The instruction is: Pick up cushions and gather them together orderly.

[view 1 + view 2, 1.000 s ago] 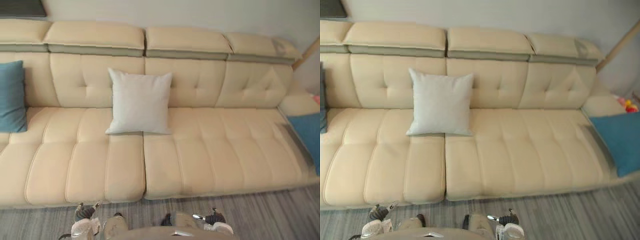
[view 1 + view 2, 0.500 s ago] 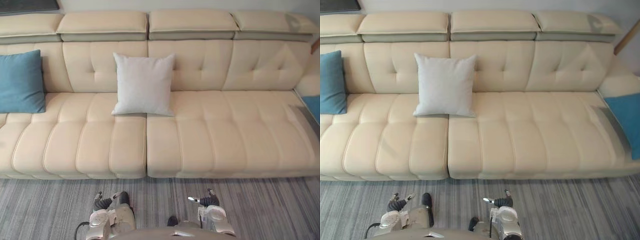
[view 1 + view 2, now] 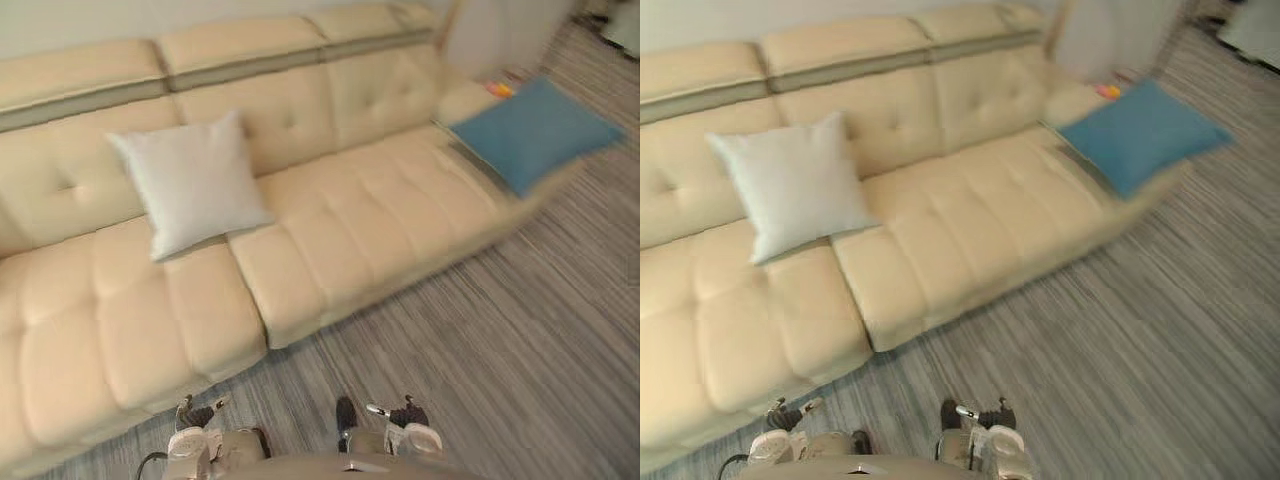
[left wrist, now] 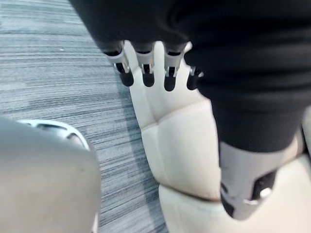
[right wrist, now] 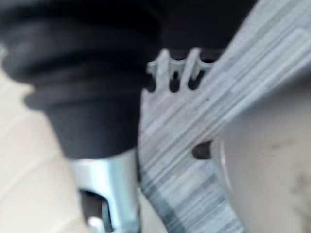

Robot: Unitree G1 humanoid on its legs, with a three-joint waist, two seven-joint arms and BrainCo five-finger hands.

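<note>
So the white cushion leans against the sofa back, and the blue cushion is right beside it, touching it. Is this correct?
Not quite. The blue cushion lies far from the white cushion, at the sofa's right end, as the left eye view shows.

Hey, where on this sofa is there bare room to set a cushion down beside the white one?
The sofa seat between the white cushion and the blue cushion is bare and wide. The seat left of the white cushion and in front of it is free too. The right end is taken, by the blue cushion.
</note>
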